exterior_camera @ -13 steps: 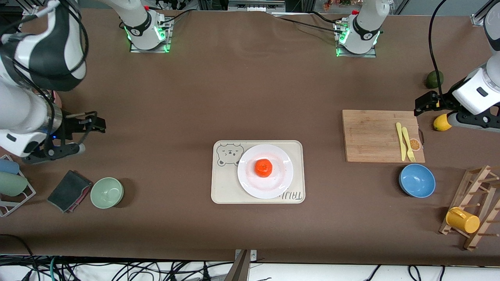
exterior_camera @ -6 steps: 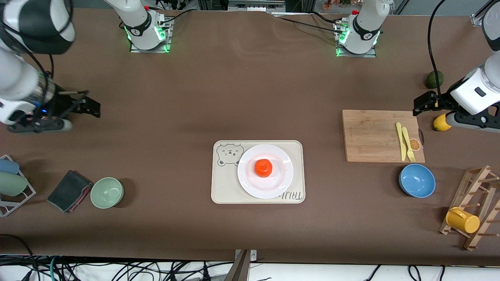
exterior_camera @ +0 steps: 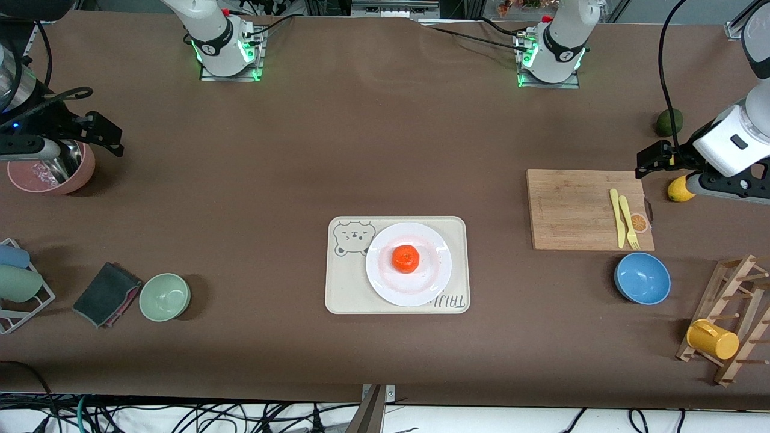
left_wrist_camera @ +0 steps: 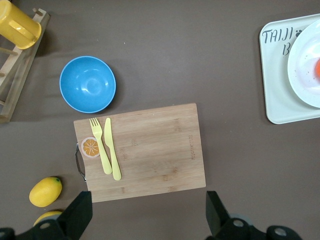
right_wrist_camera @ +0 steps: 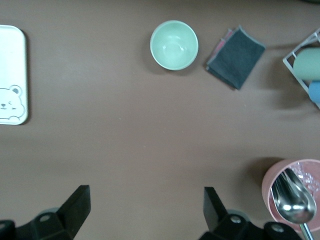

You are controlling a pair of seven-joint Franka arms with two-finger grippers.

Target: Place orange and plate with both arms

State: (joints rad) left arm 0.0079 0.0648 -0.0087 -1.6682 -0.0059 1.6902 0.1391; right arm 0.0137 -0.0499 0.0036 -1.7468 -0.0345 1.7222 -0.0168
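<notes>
The orange (exterior_camera: 406, 258) sits in the middle of the white plate (exterior_camera: 385, 284), which rests on the beige bear tray (exterior_camera: 344, 288) mid-table. The plate's edge (left_wrist_camera: 303, 75) and a sliver of the orange (left_wrist_camera: 318, 70) also show in the left wrist view. My left gripper (exterior_camera: 652, 157) is open and empty, over the table by the cutting board's corner; in its wrist view (left_wrist_camera: 147, 205) the jaws stand wide apart. My right gripper (exterior_camera: 103, 135) is open and empty, over the table beside a pink bowl, its jaws wide apart in its wrist view (right_wrist_camera: 145, 200).
A wooden cutting board (exterior_camera: 577, 208) carries a yellow knife and fork. Around it are a blue bowl (exterior_camera: 642, 278), a lemon (exterior_camera: 678, 189), a green fruit (exterior_camera: 669, 122) and a mug rack (exterior_camera: 722, 337). A green bowl (exterior_camera: 165, 296), dark cloth (exterior_camera: 107, 293) and pink bowl (exterior_camera: 51, 174) lie at the right arm's end.
The right arm has swung up the front view toward its end of the table, uncovering the pink bowl. The left arm has barely moved. Orange and plate have not moved.
</notes>
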